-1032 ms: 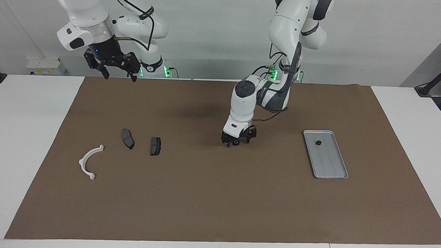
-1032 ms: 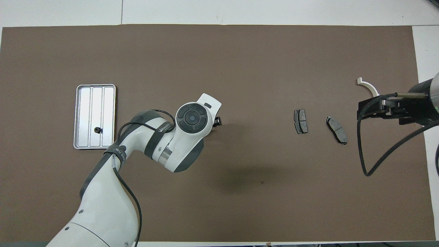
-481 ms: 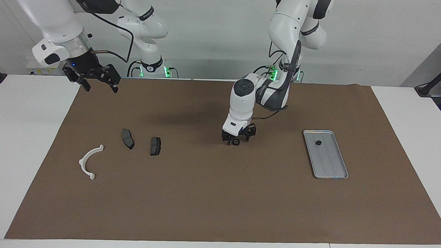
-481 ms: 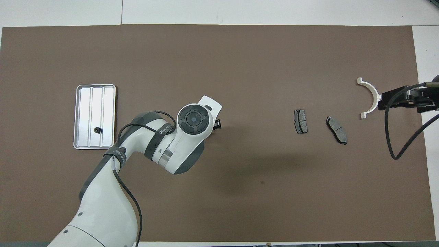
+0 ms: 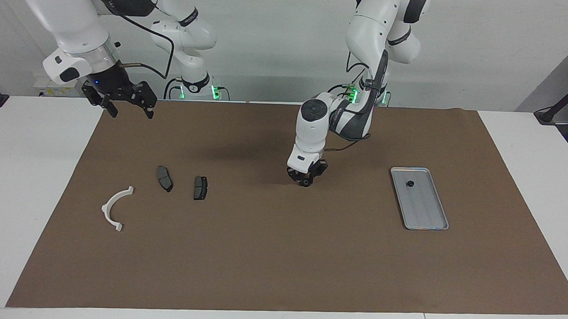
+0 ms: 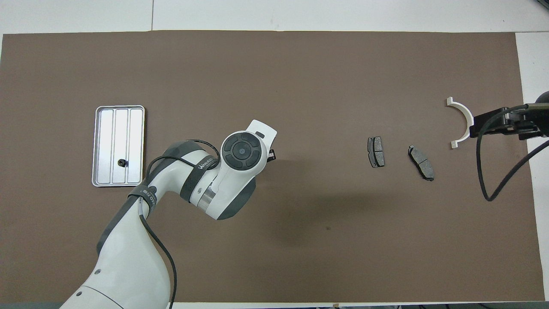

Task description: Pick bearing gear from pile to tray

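My left gripper stands low on the brown mat near its middle, its fingertips drawn together on a small black bearing gear that rests on the mat. From overhead the left wrist hides this grip; only a bit of the left gripper shows. The silver tray lies toward the left arm's end of the table, with another small black gear in it. The tray and its gear also show from overhead. My right gripper hangs open in the air over the mat's edge.
The pile lies toward the right arm's end: two dark brake pads and a white curved bracket. From overhead the right gripper sits beside the bracket.
The left gripper's fingers have come together on the bearing gear. The right arm swung out toward its own end of the table, then held still.
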You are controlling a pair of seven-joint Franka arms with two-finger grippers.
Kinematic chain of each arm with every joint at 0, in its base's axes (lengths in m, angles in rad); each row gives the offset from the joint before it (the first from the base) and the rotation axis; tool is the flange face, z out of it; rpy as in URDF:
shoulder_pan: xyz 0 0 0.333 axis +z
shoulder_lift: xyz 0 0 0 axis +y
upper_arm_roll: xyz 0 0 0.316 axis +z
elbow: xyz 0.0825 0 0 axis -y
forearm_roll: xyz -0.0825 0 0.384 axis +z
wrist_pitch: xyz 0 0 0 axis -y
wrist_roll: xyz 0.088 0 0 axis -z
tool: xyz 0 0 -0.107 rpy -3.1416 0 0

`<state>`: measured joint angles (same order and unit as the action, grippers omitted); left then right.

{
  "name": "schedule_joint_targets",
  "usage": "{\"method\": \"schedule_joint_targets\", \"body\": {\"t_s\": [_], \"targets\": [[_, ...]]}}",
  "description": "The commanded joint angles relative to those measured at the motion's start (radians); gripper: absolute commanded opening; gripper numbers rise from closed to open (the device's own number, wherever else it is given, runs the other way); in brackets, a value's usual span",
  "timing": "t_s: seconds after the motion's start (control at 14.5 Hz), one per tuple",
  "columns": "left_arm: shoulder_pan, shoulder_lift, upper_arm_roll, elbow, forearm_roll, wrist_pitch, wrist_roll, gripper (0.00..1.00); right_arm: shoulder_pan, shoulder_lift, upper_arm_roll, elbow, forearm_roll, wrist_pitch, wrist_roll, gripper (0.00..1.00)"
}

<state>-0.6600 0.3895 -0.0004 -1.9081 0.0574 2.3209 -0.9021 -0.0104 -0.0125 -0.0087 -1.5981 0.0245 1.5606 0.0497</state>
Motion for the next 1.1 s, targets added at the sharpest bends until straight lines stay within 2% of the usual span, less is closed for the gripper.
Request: {"method": "schedule_joint_targets", "body": {"t_s": [0.0,0.14,0.28,0.41,0.55,0.62,0.76,1.03], "targets": [[0.011,-0.023,0.01,0.023,0.016,-0.033,-0.014,0.0,0.007,-0.006,0.022,0.001,-0.089,-0.008,-0.008,1.0],[0.077,-0.072,0.008,0.092,0.009,-0.137,0.085,0.0,0.006,-0.007,0.036,0.001,-0.092,-0.01,-0.007,1.0],[0.188,-0.148,0.007,0.196,-0.039,-0.332,0.297,0.0,0.004,-0.007,0.036,0.001,-0.092,-0.01,-0.008,1.0],[0.342,-0.166,0.016,0.338,-0.109,-0.542,0.577,0.0,-0.002,-0.007,0.036,0.001,-0.081,-0.011,-0.008,1.0],[0.491,-0.158,0.016,0.395,-0.12,-0.621,0.81,0.0,-0.002,-0.007,0.038,0.001,-0.078,-0.011,-0.007,1.0],[0.544,-0.158,0.017,0.388,-0.123,-0.594,0.9,0.0,-0.002,-0.006,0.038,0.001,-0.075,-0.01,-0.007,1.0],[0.635,-0.173,0.017,0.287,-0.123,-0.469,1.027,0.0,-0.002,-0.006,0.038,0.003,-0.055,-0.01,-0.005,1.0],[0.655,-0.173,0.019,0.054,-0.122,-0.171,1.085,0.0,-0.002,-0.007,0.038,0.003,-0.038,-0.007,0.025,1.0]]}}
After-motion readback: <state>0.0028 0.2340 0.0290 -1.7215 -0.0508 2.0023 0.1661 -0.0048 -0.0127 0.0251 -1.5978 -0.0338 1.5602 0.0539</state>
